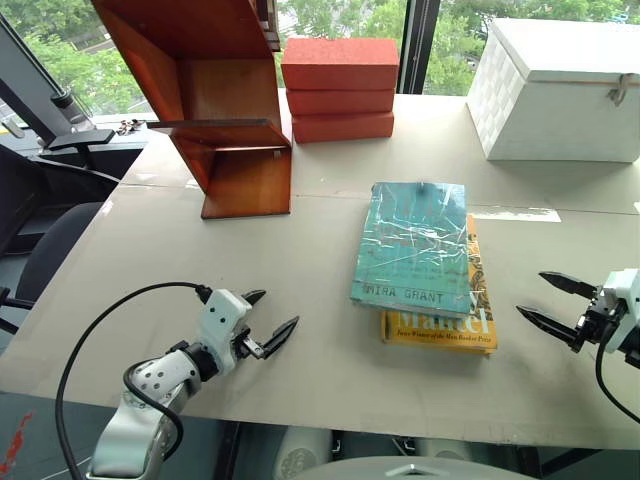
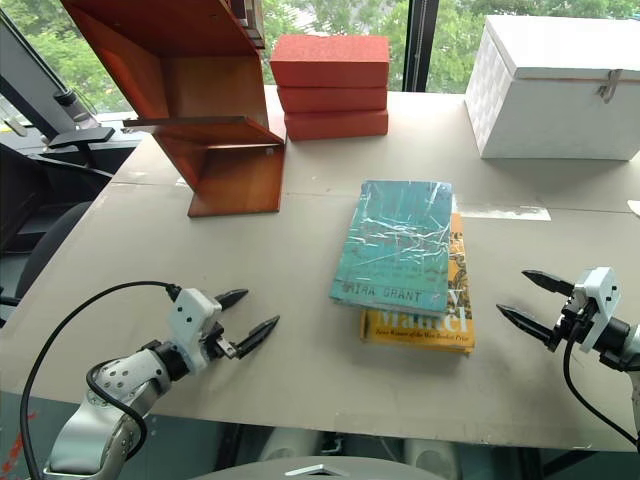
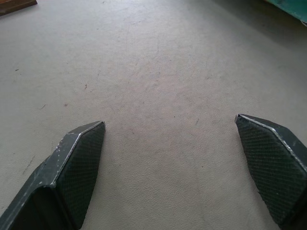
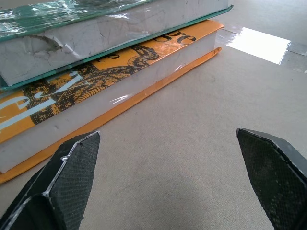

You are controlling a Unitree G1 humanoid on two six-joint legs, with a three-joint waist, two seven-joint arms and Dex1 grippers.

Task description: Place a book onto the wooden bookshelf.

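- Book [image 1: 412, 243], the teal hardcover, lies flat on top of the yellow book [image 1: 455, 320], mid-table and a little toward the right arm's side; its lower edge stops short, so the yellow cover's title strip shows.
- Shelf [image 1: 215, 100] stands at the far left of the table [image 1: 150, 260], well apart from the book, with red bricks [image 1: 338, 88] just beside it and a white box [image 1: 560, 90] at the far right.
- Left gripper [image 1: 270, 325] hovers low over bare table, near side, jaws spread wide and holding nothing.
- Right gripper [image 1: 545, 300] sits just beside the stack's right edge, jaws also spread and empty; its wrist view looks straight at the page edges of both books.
- Step in hand, as I judge it: the approach for the grasp, nothing yet touched.
- To do it well, the left jaws should close on the teal book alone, one finger above its cover and one slipped into the seam over the yellow book, so the lower book stays put.
- The glossy wrap looks slick; a deep bite on the page edge seems safer than a fingertip pinch, and the right gripper could steady the far side.
- Hard to make out: the shelf's top is cut off, so its upper levels cannot be judged.
- The seam between the books is thin, and whether a finger fits I cannot tell.
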